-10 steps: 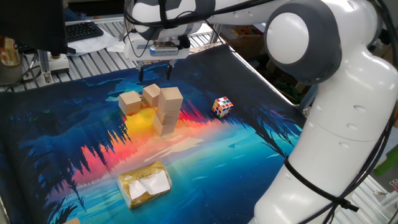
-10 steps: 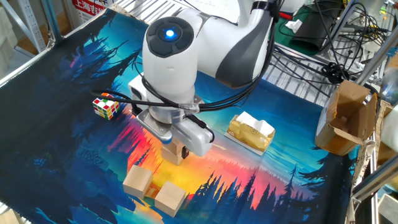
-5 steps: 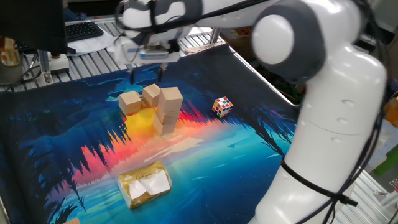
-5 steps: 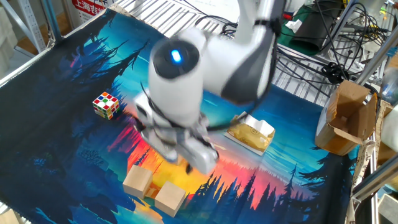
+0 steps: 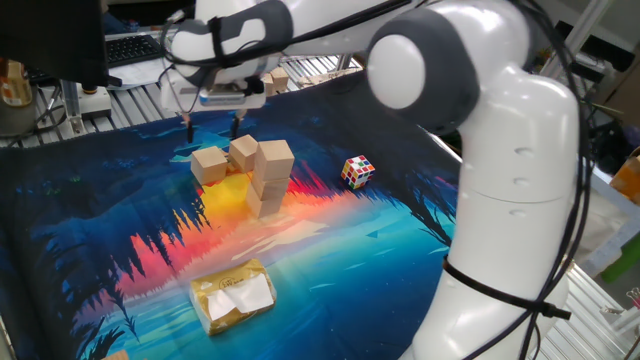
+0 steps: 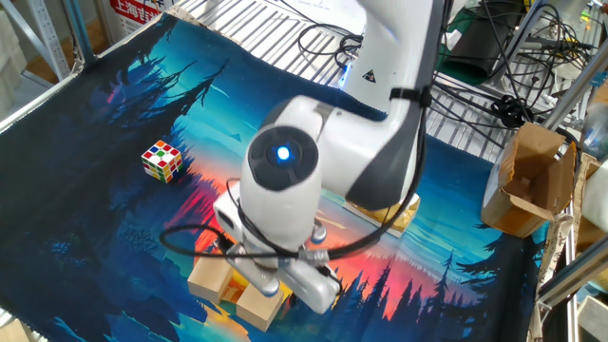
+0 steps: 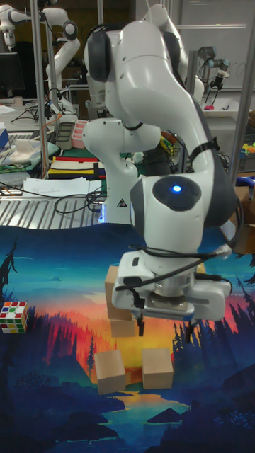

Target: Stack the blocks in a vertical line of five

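A short stack of tan wooden blocks (image 5: 270, 178) stands mid-mat; I can make out at least two cubes in it, the lower one slightly offset. In the tall fixed view the stack (image 7: 117, 301) is partly hidden behind the gripper. Two loose blocks lie beside it: one (image 5: 209, 165) on the left, the other (image 5: 243, 152) close against the stack. They also show as a left block (image 7: 110, 370) and a right block (image 7: 157, 367). My gripper (image 5: 212, 128) hangs open and empty above the loose blocks, fingers pointing down. It appears again as the gripper (image 7: 166, 327).
A multicoloured puzzle cube (image 5: 358, 171) sits right of the stack. A yellowish wrapped packet (image 5: 232, 295) lies near the mat's front. A cardboard box (image 6: 532, 180) stands off the mat. The arm's body covers the stack in the other fixed view.
The open gripper has swung away from above the stack to over the two loose blocks. No block has moved.
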`<action>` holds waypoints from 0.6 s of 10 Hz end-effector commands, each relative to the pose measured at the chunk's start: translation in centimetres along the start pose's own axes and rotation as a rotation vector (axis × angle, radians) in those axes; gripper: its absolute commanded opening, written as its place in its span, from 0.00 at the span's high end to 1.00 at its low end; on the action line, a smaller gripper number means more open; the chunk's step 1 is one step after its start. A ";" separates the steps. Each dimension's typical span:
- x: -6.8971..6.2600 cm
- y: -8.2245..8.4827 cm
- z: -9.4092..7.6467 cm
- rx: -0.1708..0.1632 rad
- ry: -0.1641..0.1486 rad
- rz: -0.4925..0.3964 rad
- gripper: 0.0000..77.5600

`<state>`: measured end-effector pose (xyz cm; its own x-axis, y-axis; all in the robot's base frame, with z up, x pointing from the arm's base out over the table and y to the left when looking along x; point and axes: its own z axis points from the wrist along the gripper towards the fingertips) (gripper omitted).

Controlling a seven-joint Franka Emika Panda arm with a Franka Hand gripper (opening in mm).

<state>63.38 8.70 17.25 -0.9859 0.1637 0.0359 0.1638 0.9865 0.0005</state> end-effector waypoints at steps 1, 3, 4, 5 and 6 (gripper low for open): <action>-0.3 0.3 0.3 0.009 -0.003 -0.029 0.00; -0.3 0.0 0.8 0.009 -0.004 -0.054 0.00; -0.3 0.0 1.0 0.009 -0.005 -0.055 0.00; -0.3 -0.2 1.4 0.008 -0.007 -0.068 0.00; -0.3 -0.1 1.6 0.007 -0.007 -0.072 0.00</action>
<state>63.59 8.90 16.61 -0.9909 0.1297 0.0365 0.1295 0.9915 -0.0089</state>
